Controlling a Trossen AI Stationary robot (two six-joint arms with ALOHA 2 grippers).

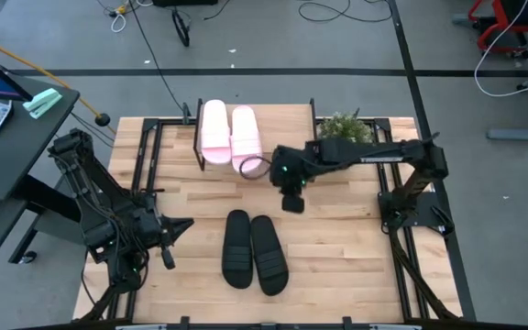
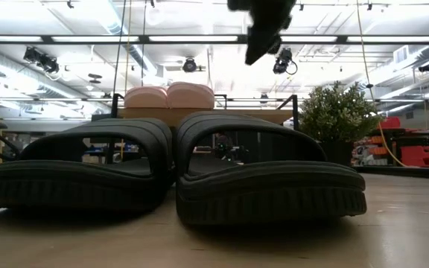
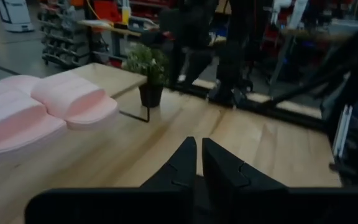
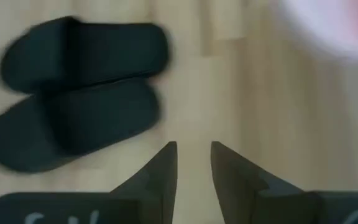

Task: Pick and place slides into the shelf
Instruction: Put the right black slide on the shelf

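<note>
Two pink slides lie on the shelf; the right gripper, released, hovers mid-table; the left gripper is clenched

The pale pink slides are set side by side, touching, on the light wood top of the shelf at the table's far side. The black slides are laid side by side, soles down, on the tabletop nearer the front.
</note>
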